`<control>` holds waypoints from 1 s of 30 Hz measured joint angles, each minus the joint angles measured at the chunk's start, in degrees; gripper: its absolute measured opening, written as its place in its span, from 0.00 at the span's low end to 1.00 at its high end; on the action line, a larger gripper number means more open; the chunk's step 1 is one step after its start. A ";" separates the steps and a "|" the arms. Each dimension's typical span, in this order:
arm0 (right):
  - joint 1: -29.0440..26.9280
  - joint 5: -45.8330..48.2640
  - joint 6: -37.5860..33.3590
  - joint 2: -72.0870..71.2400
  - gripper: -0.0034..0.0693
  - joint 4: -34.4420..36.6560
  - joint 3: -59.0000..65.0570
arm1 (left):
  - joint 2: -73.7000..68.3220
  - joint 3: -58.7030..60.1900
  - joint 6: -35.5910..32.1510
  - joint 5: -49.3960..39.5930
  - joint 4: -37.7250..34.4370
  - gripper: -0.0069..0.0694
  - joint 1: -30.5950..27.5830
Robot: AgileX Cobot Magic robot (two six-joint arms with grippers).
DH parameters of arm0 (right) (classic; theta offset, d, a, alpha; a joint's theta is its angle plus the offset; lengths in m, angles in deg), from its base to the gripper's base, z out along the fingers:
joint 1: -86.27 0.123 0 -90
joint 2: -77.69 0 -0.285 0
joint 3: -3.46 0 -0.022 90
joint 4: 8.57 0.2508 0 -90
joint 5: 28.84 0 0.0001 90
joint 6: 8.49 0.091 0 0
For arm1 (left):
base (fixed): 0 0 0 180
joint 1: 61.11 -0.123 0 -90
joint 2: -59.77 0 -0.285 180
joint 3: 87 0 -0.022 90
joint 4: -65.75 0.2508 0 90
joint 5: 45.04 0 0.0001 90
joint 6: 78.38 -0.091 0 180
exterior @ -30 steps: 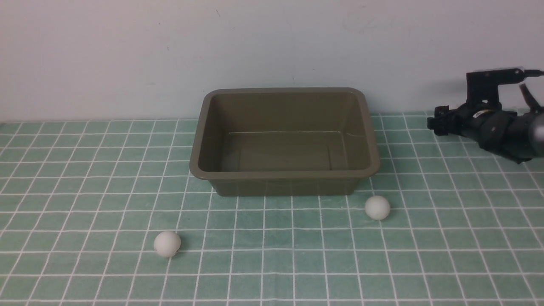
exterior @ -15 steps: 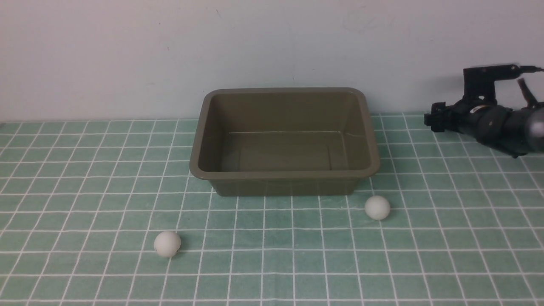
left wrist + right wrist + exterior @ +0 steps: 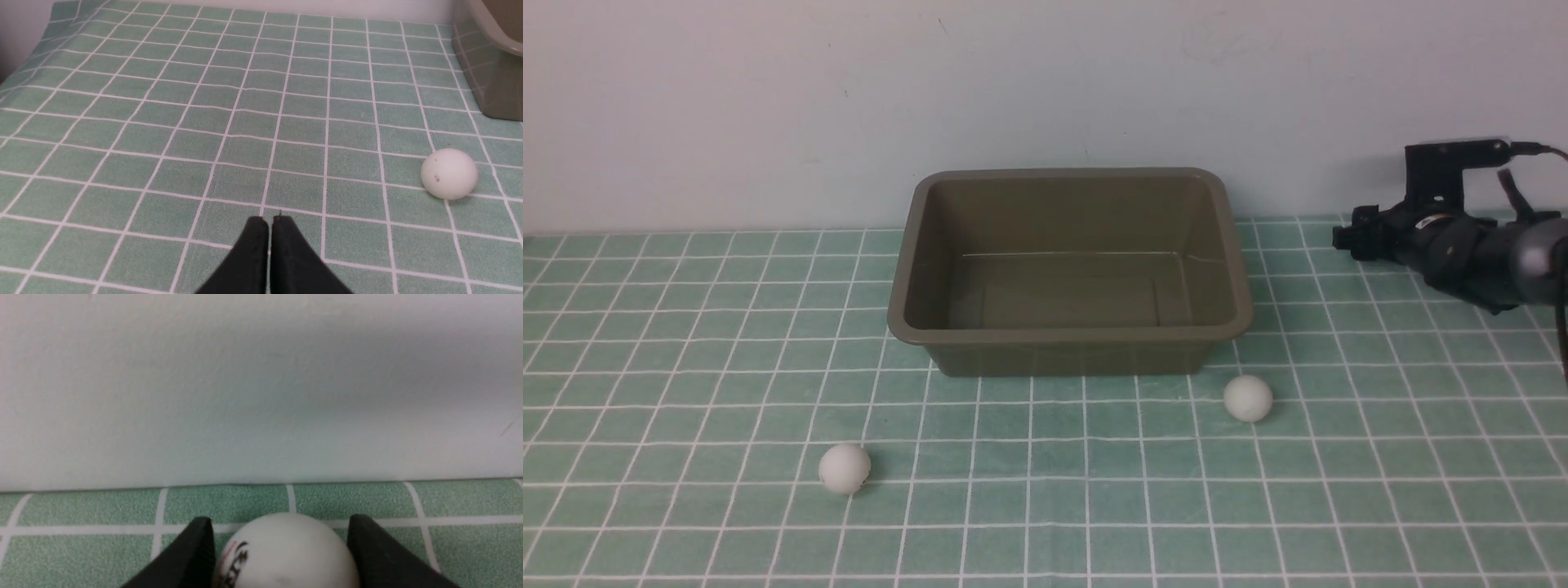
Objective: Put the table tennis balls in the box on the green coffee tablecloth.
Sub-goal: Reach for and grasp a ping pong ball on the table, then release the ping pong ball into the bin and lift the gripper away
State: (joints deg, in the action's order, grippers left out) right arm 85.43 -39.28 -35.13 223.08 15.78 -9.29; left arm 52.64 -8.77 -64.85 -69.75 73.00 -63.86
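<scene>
You are looking at a staged robot test bench, the sort found in a lab, not a lived-in room. The tabletop is covered by a mint-green tablecloth (image 3: 686, 327) printed with a white grid, and it is pushed up against a bare, pale wall (image 3: 768, 98). On it sit a plain olive-brown box (image 3: 1070, 335) and loose white table tennis balls (image 3: 845, 469), laid out sparsely like props, while the robot's black right arm (image 3: 1462, 249) reaches in low over the cloth.
</scene>
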 joint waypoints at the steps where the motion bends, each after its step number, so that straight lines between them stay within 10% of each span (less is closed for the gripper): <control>1: 0.00 0.08 0.00 0.00 0.62 0.08 0.00 | 0.00 0.00 0.00 0.00 0.00 0.09 0.00; 10: 0.00 2.41 -0.95 -0.33 0.53 0.38 -0.36 | 0.00 0.00 0.00 0.00 0.00 0.09 0.00; 30: 3.79 40.39 -0.58 -20.55 0.53 1.66 -0.18 | 0.00 0.00 0.00 0.00 0.00 0.09 0.00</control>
State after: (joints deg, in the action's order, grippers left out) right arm 89.22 1.10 -35.71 202.54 17.44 -9.47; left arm 52.64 -8.77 -64.85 -69.75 73.00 -63.86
